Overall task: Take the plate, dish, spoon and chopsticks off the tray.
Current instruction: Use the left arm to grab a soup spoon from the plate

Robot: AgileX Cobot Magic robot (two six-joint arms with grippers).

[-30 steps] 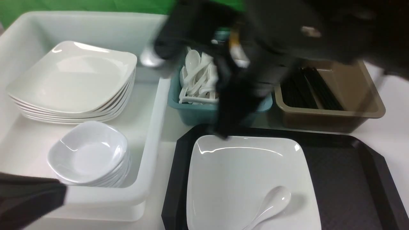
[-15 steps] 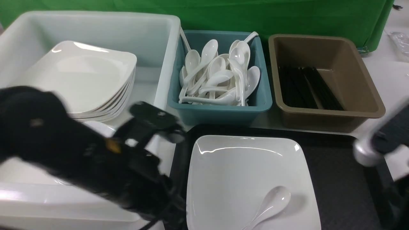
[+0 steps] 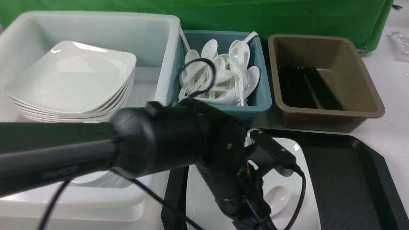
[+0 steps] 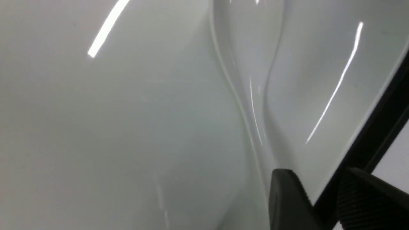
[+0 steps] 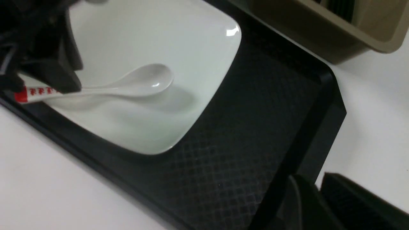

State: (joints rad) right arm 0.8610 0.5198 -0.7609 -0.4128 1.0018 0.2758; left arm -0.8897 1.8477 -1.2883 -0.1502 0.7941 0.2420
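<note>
The left gripper (image 4: 316, 180) hangs slightly parted beside the handle of the glossy white soup spoon (image 5: 143, 80), gripping nothing. The spoon lies in the large white square plate (image 5: 159, 32).

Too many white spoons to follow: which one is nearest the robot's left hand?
The lone spoon lying on the plate on the tray; the others are heaped in the teal bin.

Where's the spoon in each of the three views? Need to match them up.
Front view: the spoon sits low, right of centre in the picture, only its bowl showing.
Left wrist view: spoon close up, right of picture centre, running down from the top edge.
Right wrist view: spoon in the picture's upper left.
Shared landmark: the plate it lies in.
</note>
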